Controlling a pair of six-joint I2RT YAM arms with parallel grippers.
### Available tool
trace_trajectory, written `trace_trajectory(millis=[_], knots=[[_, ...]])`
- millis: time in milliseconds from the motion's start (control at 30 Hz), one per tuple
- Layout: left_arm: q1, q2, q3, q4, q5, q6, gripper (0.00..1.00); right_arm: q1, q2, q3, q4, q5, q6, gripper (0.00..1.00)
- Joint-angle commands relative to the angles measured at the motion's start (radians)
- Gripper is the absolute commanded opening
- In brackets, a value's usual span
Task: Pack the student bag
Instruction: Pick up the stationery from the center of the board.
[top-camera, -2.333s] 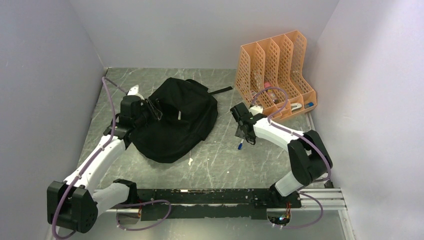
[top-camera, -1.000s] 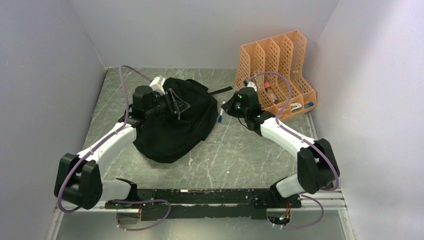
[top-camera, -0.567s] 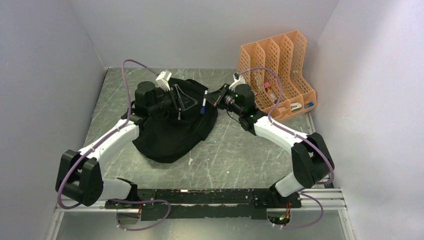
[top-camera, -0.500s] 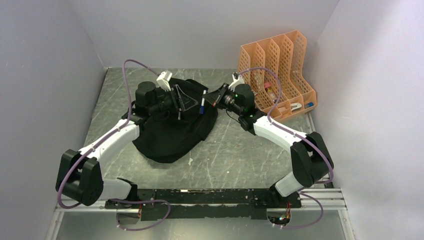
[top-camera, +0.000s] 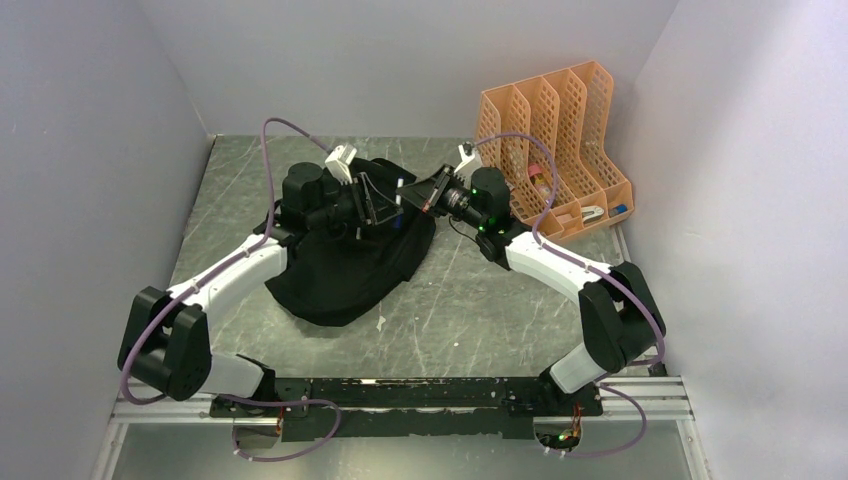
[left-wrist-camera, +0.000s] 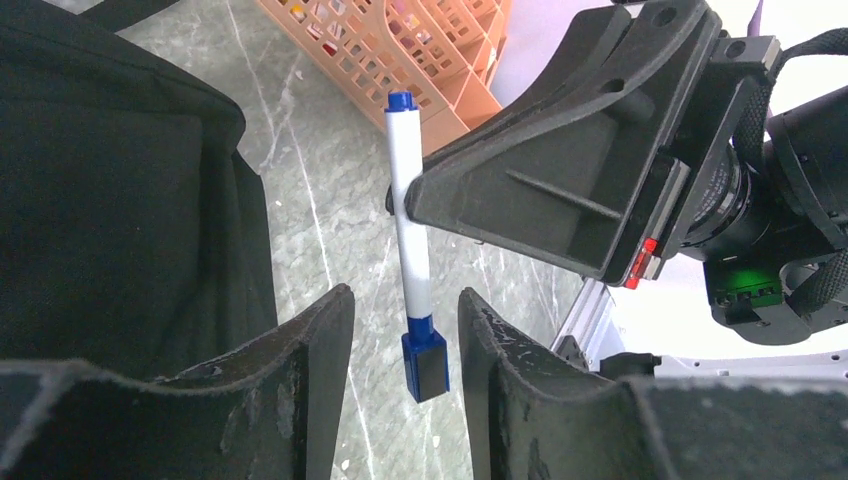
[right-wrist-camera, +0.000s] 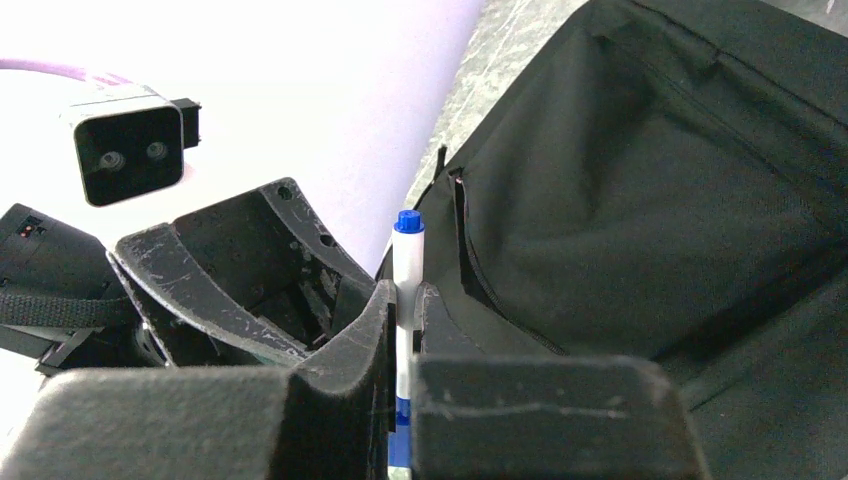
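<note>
The student bag lies floppy on the table's left half; the left wrist view shows its black fabric, and the right wrist view shows its zipper edge. Above its far right part the two grippers meet. My right gripper is shut on a white marker with blue ends, held upright. My left gripper is open. Its jaws stand either side of the marker's blue lower end, with a gap on both sides.
An orange mesh file organiser stands at the back right with a few small items in its front slots. A black strap of the bag trails toward it. White walls close in the table on three sides.
My right gripper has carried the marker from the table's middle leftward to above the bag. My left gripper has risen and swung right, and its jaws now bracket the marker's lower end.
</note>
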Motion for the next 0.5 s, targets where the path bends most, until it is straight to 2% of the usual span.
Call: trace_trajectory(millis=[0,233,467], knots=[[-0.008,0.012,0.031,0.076,0.012,-0.019,0.46,0.004,0.0,0.019,0.037,-0.037,-0.008,0.0],[-0.01,0.024,0.04,0.094,0.016,-0.037,0.41,0.005,-0.009,0.011,0.039,-0.055,-0.02,0.0],[-0.009,0.024,0.031,0.105,0.014,-0.048,0.29,0.006,-0.012,0.011,0.038,-0.072,-0.037,0.0]])
